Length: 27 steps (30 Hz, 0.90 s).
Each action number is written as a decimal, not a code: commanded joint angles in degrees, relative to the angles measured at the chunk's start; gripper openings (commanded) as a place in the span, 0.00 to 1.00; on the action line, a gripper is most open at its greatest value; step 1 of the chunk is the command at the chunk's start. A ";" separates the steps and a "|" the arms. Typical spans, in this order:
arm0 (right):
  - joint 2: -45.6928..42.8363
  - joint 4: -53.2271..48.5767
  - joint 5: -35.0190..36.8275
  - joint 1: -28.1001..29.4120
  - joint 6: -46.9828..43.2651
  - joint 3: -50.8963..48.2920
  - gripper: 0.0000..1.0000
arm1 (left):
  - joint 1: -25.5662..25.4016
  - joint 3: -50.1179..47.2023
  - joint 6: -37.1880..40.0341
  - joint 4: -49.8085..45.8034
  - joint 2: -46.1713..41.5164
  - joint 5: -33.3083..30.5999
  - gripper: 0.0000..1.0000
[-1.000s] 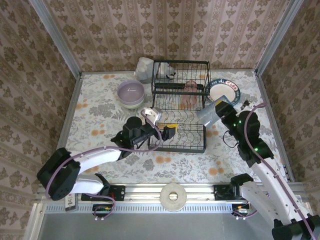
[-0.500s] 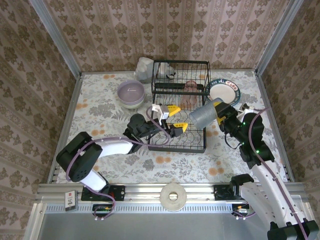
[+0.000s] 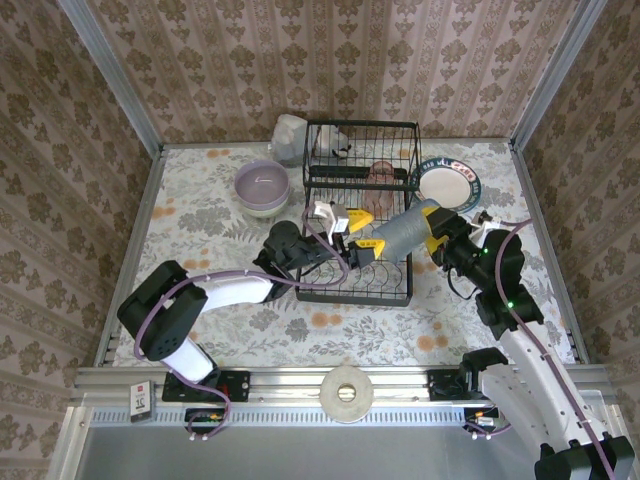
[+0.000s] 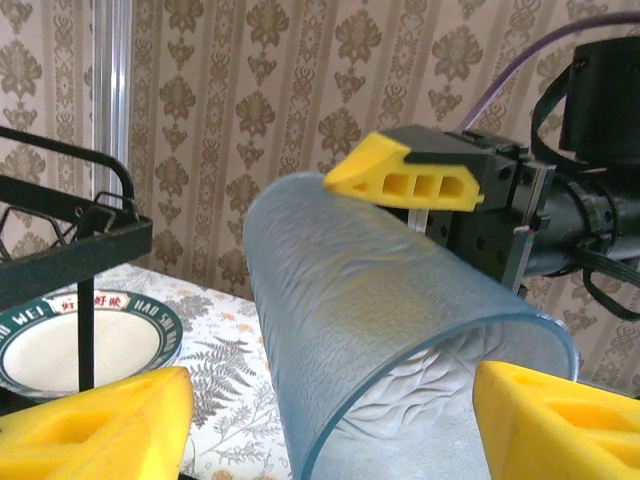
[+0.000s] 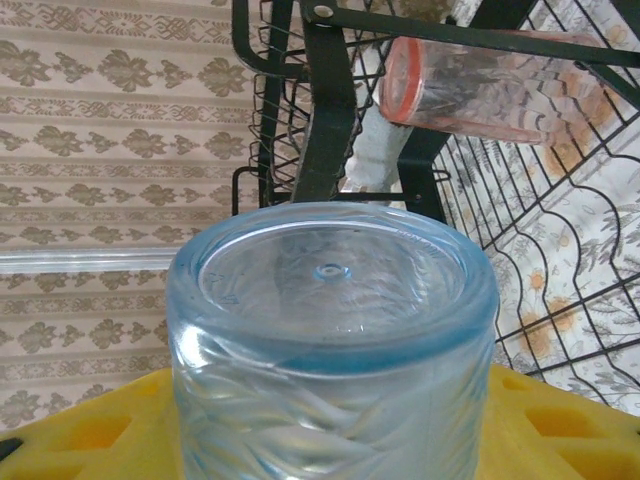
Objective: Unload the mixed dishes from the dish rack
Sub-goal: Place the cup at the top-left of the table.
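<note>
Hanging on its side above the lower tier of the dish rack (image 3: 362, 124), the one grey-blue tumbler (image 3: 403, 230) is pinched near its closed base by the right gripper (image 3: 428, 224), whose two yellow fingers press its ribbed wall from opposite sides. Its open mouth faces the left gripper (image 3: 357, 233). The left wrist view shows that gripper's fingers (image 4: 95, 425) spread either side of the rim, one with a clear gap to the glass and the other just beside it, though whether it touches cannot be told. One pink tumbler (image 3: 380, 172) stands upside down inside the rack, behind the held one. Two bowls sit stacked on the table (image 3: 200, 240) left of the rack: a lavender bowl (image 3: 262, 182) nested in a paler bowl (image 3: 262, 208), of which a mere edge is visible. One white plate (image 3: 447, 185) with a dark patterned rim lies flat to the right of the rack. A white-and-dark thing (image 3: 335, 146) in the top tier is too small to make out, and a grey-white lump (image 3: 290, 135) stands behind the rack's far left corner. The tumbler hides most of the right fingers.
</note>
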 commanded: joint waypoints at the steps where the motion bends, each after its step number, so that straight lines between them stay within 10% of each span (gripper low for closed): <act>1: -0.83 4.69 -1.79 -0.32 3.41 -0.69 0.49 | -1.18 1.91 3.15 -4.35 -0.66 -2.09 0.71; 22: 0.31 8.90 -1.63 -0.14 5.00 -2.78 0.50 | -6.66 6.08 -0.85 -16.09 -2.86 -17.20 0.02; 27: 1.79 11.78 -2.28 0.03 5.53 -2.93 0.57 | -8.42 7.94 -1.14 -23.66 -5.52 -21.09 0.00</act>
